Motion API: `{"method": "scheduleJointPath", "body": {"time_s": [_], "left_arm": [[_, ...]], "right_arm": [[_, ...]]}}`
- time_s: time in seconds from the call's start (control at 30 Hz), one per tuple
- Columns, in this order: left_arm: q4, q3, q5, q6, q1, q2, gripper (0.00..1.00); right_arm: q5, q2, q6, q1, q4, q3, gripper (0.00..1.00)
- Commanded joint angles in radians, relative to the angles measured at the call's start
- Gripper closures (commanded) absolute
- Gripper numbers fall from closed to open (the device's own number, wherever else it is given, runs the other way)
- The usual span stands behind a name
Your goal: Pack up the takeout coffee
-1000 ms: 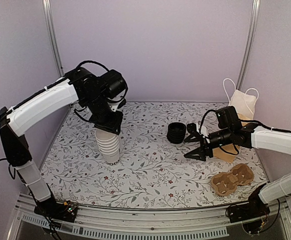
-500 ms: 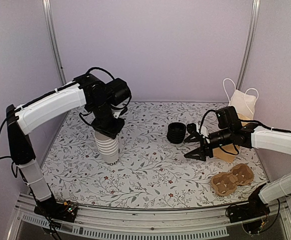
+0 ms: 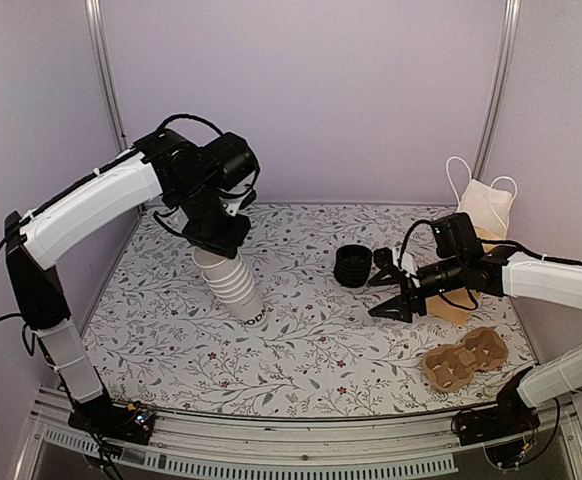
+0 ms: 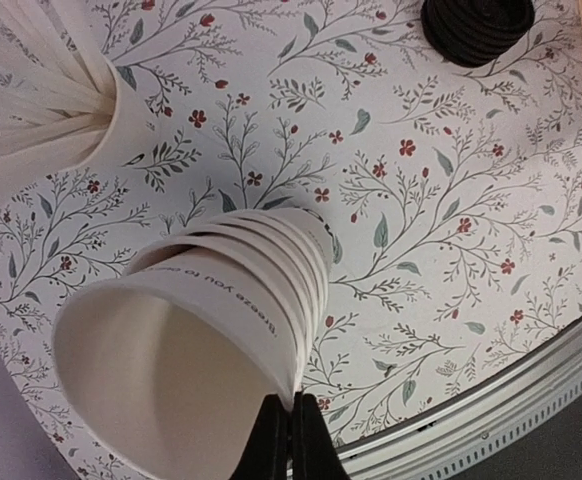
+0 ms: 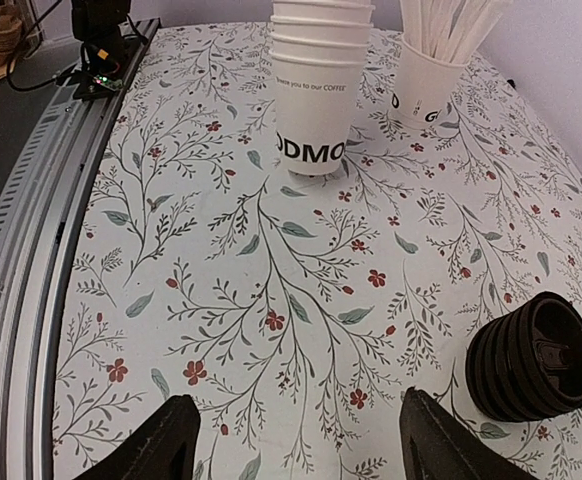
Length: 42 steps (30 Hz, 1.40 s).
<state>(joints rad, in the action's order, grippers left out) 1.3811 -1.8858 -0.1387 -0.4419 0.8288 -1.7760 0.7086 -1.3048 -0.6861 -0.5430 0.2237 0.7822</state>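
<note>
No lidded coffee cup shows in any view. A stack of lidless white cups (image 3: pixel 236 287) with dark print at its base leans on the table, its base to the right. My left gripper (image 3: pixel 214 252) is shut on the rim of the stack's top cup; the left wrist view shows the thin closed fingers (image 4: pixel 291 432) pinching that rim (image 4: pixel 221 300). A stack of black lids (image 3: pixel 353 265) stands mid-table. My right gripper (image 3: pixel 377 295) is open and empty, low over the table just right of the lids. In the right wrist view its jaws (image 5: pixel 296 440) are wide apart, with the lids (image 5: pixel 531 370) to the right.
A brown pulp cup carrier (image 3: pixel 463 362) lies at the front right. A white paper bag (image 3: pixel 486 205) stands at the back right, with a brown paper piece (image 3: pixel 453 306) near it. A white cup of wooden stirrers (image 5: pixel 426 75) stands beside the cup stack (image 5: pixel 316 100).
The cup stack stood upright; now it leans, its base swung out to the right. My left gripper stays on its top rim. The right arm has not moved.
</note>
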Motion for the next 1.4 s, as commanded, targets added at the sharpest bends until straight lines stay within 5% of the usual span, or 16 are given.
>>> {"method": "scheduleJointPath", "body": {"time_s": [0.0, 0.93, 1.37], "left_arm": [[0.006, -0.033, 0.010, 0.007, 0.015, 0.009, 1.00], [0.006, -0.321, -0.236, 0.174, 0.294, -0.012, 1.00], [0.004, -0.391, -0.177, 0.219, 0.416, -0.077, 1.00]], "right_arm": [[-0.007, -0.008, -0.017, -0.005, 0.017, 0.028, 0.28], [-0.033, 0.001, -0.026, -0.005, 0.028, 0.031, 0.29], [-0.095, 0.006, -0.005, 0.015, 0.013, 0.046, 0.30]]}}
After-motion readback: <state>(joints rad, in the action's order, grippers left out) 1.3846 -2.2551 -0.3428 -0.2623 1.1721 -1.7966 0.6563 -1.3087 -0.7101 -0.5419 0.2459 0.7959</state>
